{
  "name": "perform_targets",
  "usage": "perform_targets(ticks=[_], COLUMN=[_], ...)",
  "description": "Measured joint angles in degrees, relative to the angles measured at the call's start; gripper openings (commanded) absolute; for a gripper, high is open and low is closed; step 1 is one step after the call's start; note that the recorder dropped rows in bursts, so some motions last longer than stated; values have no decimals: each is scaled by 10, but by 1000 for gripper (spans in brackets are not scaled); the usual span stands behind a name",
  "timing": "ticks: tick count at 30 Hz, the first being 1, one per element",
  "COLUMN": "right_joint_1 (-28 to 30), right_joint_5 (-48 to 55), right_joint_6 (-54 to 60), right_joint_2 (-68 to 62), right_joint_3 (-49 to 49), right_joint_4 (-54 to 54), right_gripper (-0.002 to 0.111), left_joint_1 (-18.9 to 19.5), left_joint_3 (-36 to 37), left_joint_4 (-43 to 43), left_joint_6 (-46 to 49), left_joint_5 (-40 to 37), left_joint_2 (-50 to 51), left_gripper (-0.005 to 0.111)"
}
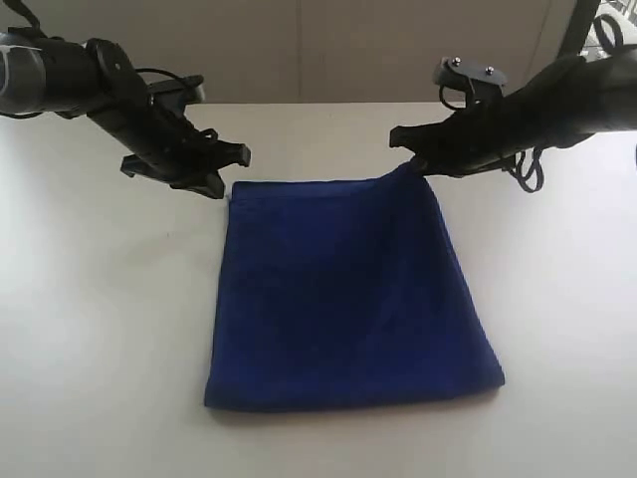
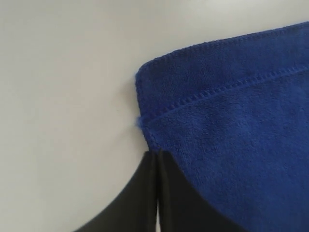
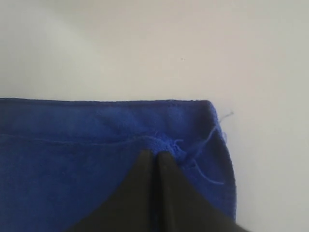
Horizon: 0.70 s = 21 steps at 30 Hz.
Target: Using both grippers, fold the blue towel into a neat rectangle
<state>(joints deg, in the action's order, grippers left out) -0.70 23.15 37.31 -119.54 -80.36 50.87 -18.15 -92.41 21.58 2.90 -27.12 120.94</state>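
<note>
The blue towel lies folded double on the white table, its fold edge toward the front. My right gripper is shut on the towel's far right corner, which rises a little to the fingers. In the right wrist view the right gripper pinches a bunched tuft of the towel's upper hem, with loose threads beside it. My left gripper is shut at the far left corner. The left wrist view shows this gripper with its tips at the towel's side edge and nothing seen between them; two stitched layers lie flat there.
Bare white table surrounds the towel on all sides. A pale wall rises behind the table's back edge. Both black arms reach in from the far corners, the left arm and the right arm.
</note>
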Motion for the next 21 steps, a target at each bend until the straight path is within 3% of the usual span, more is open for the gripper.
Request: perform_targets(ticks=[4,8,11,21], right_joint_1=[0,0,0,0], right_joint_5=[2,4,7,12], right_joint_6=[19,23,23,25], right_joint_2=[6,3,-1,-1], right_joint_3=[0,0,0,0], right_joint_4=[0,1,1,1], right_gripper=[0,0,0,0], left_joint_1=[0,-7,-13,-20], left_joint_3=[0,0,0,-2], left_joint_4=[31,53,58,59], left_joint_6=[15,17,18,18], left_joint_5=[-4,7,24,72], left_joint_2=[0,1,11,37], left_gripper=[7,30,41,43])
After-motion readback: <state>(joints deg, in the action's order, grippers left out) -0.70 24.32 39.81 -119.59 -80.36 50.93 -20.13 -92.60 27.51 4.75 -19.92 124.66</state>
